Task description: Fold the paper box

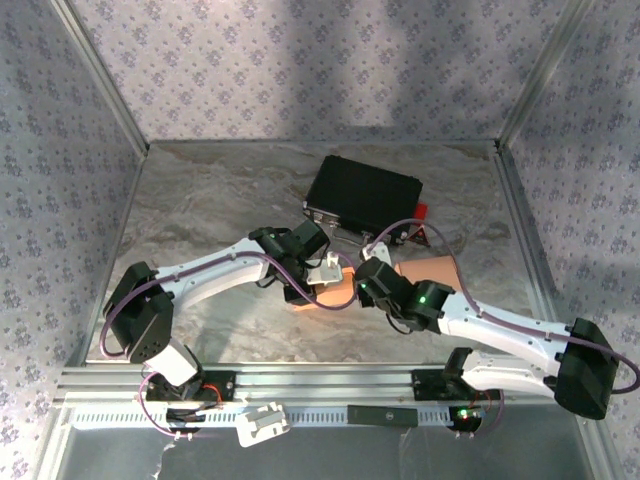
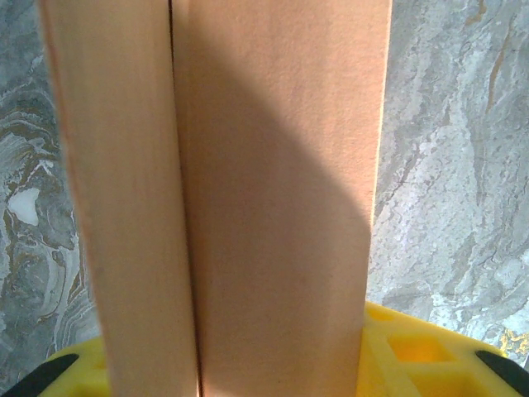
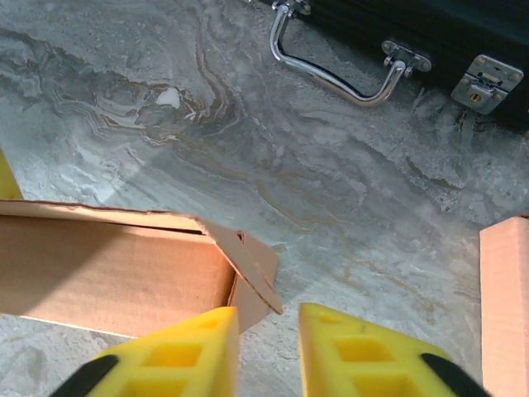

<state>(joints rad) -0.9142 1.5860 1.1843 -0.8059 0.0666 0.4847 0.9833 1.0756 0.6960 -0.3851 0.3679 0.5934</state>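
Peach card of the paper box (image 2: 273, 207) stands close before the left hand (image 1: 326, 268), two long panels meeting along a lengthwise seam. That hand's yellow fingers (image 2: 413, 351) show at either side of the card, well apart with the box between them; whether they actually press on it cannot be told.

The right hand (image 3: 269, 318) hovers over the marbled grey worktop (image 3: 372, 207), its two yellow fingers drawn near each other with a narrow gap, bare worktop between them and nothing held. Ahead and to the left of this hand the box lies open like a trough, a loose corner flap (image 3: 252, 260) angling out just beyond the left fingertip. At this hand's far right stands another peach panel (image 3: 506, 306); whether it joins the box is unclear. Further ahead, well apart from the fingers, sits a black case (image 3: 397, 21) with a curved metal handle (image 3: 331, 78) and a silver latch (image 3: 486, 80).

From above, both hands meet at the box in the middle of the worktop.
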